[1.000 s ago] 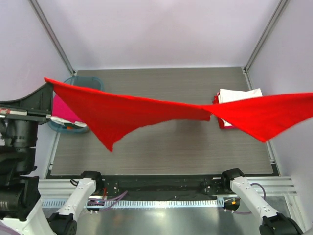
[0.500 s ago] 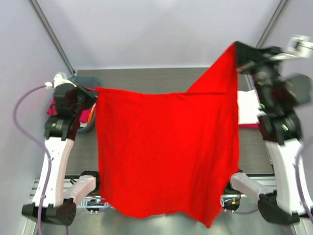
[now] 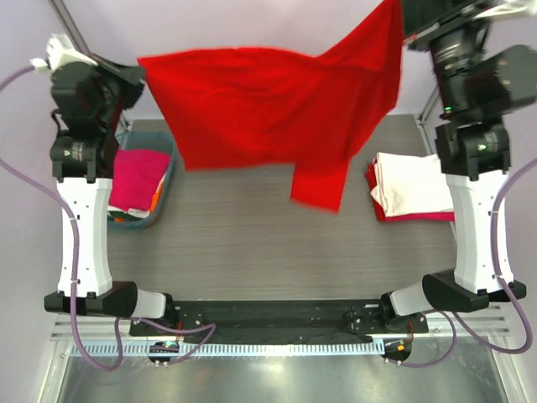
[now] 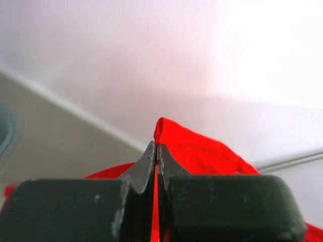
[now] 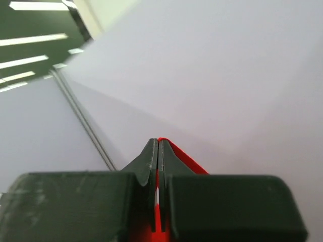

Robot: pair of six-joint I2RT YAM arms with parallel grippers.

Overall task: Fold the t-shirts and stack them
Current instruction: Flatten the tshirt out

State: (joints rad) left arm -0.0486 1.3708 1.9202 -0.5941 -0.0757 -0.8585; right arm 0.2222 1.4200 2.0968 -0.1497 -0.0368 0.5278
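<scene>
Top external: red shirt [image 3: 252, 105] stretched high over table [image 3: 252, 252], long axis left-right.
Clamped tight at both ends by left gripper [image 3: 141, 69] and right gripper [image 3: 401, 15]; right end higher above table.

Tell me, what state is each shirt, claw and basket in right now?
held red t-shirt, unfolded, hanging in the air between both grippers.
left gripper, shut on held red t-shirt.
right gripper, shut on held red t-shirt.
white t-shirt, folded, top of the right-hand pile.
stacked red t-shirt, folded, under the white t-shirt.
pink t-shirt, lying in the teal basket.
teal basket, upright, holding cloth.
</scene>
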